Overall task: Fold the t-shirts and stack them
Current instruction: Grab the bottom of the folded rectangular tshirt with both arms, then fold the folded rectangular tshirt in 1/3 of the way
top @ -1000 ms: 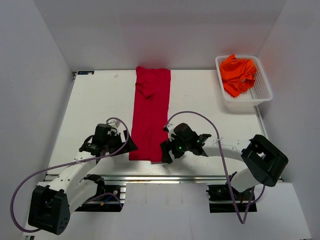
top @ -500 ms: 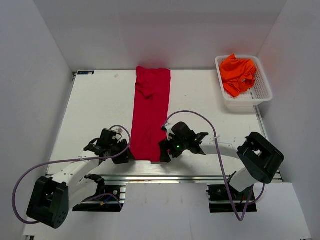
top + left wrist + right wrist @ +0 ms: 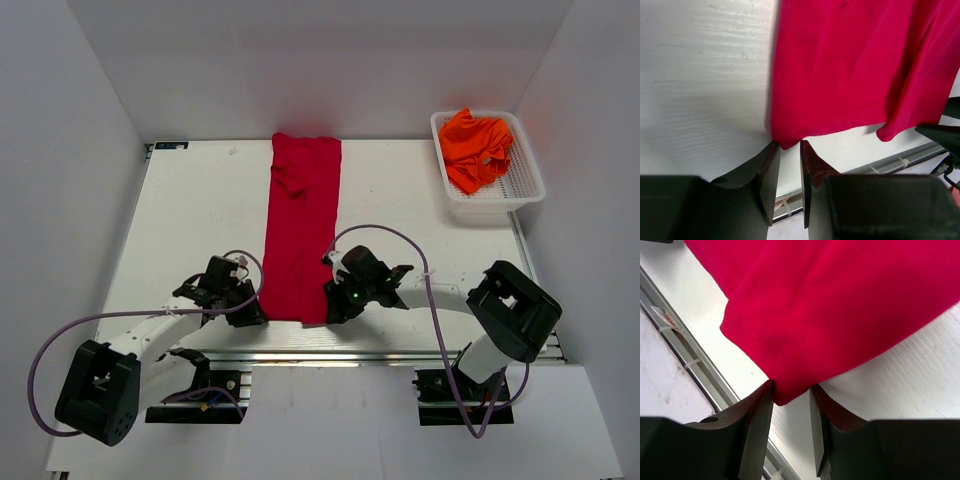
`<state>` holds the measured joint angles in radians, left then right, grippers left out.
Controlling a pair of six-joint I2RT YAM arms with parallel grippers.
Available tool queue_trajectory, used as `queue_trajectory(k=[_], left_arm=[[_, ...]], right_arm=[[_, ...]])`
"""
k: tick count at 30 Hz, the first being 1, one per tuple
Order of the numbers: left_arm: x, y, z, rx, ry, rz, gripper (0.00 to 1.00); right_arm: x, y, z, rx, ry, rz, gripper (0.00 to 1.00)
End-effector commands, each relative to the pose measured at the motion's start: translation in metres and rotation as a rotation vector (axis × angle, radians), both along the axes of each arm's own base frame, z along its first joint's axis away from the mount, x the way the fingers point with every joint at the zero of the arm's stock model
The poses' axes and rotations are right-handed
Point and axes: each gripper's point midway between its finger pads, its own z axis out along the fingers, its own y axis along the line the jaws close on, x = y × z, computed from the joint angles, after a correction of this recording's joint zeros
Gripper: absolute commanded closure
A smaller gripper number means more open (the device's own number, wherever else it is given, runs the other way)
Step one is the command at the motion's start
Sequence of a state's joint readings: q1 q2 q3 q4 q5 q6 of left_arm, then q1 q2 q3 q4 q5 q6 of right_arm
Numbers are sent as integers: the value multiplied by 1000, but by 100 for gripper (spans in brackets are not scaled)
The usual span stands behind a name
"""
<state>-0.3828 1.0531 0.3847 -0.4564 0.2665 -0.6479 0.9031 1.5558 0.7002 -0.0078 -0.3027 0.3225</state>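
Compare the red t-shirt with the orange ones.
The red t-shirt lies flat on the table as a long narrow strip; the orange t-shirts sit crumpled in the white basket. The red t-shirt has the left gripper and right gripper at its near corners; the orange t-shirts are untouched. Both are plain, unprinted cloth.

A plain crimson t-shirt point(image 3: 302, 230), a white table point(image 3: 190, 220), bright orange t-shirts point(image 3: 477, 148), a white mesh basket point(image 3: 525, 185).

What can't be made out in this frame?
- Top view: fingertips of left gripper and right gripper, hidden beneath their wrists.
- Left wrist view: whether the left gripper truly clamps the red t-shirt's corner; only its tip enters the gap.
- Top view: how many orange t-shirts lie in the basket; bunched together.
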Motion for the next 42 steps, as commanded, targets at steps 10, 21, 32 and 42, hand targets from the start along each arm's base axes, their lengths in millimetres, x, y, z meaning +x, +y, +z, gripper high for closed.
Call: queue_trajectory(k=[10,21,32,42], left_arm=[[6,30,-17,191,15,53,75],[35,0,25,50,-174,-55,100],[99,-20,80,-12,-433,-38,100],[196,-15,124,127,-562,94,100]], right_arm=[[1,-1,-6,-37,19,6,75],[9,11,18,24,-48,39,100],[86,17,66,-6,-258,-142,100],[204,-3,102,-105,-456,-413,100]])
